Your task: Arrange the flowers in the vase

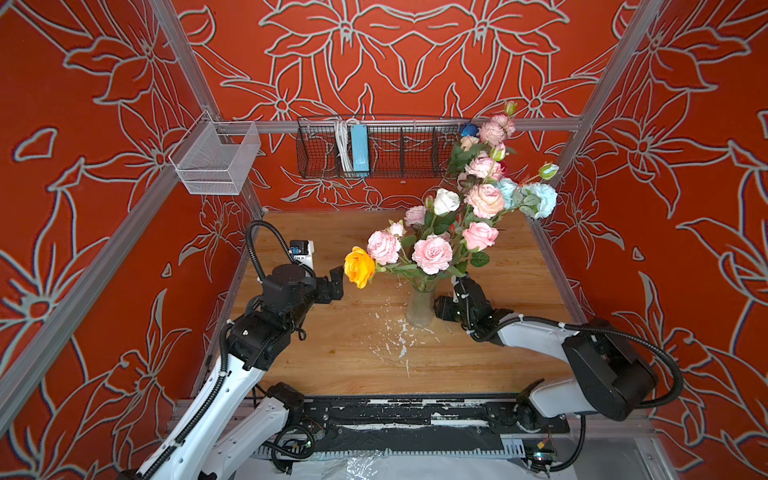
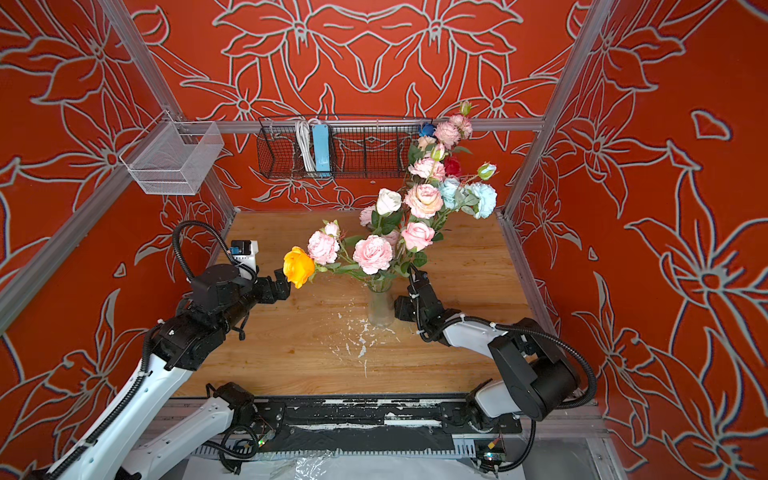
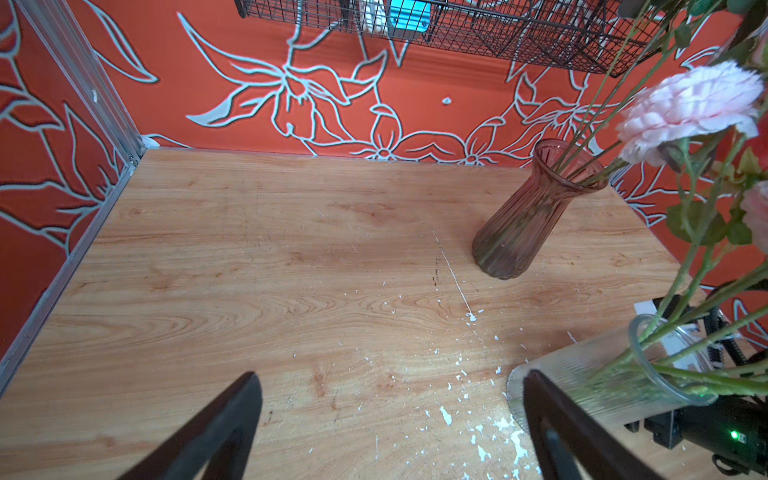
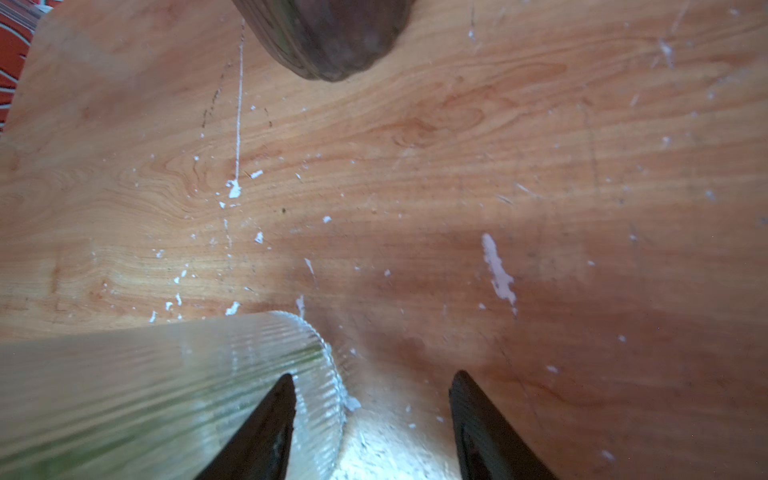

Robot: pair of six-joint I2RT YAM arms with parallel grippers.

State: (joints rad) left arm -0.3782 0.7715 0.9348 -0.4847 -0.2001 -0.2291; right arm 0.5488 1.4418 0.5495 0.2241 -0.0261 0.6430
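The flowers [image 1: 432,253] are sitting in the clear vase [image 1: 420,309], looking light and floppy, best pinched low on a stem, while the left pincer [image 3: 390,374] is hovering wide open and empty beside that vase and the right pincer [image 4: 371,380], half open, is probably gripping nothing at its base.

My fingers [image 4: 266,432] are looking matt black, like plastic. The surface [image 4: 415,166] is showing smooth wood grain flecked with white chips. The clear vase [image 4: 166,374] is gleaming as ribbed glass; the flowers [image 1: 432,253] are looking cloth-petalled.
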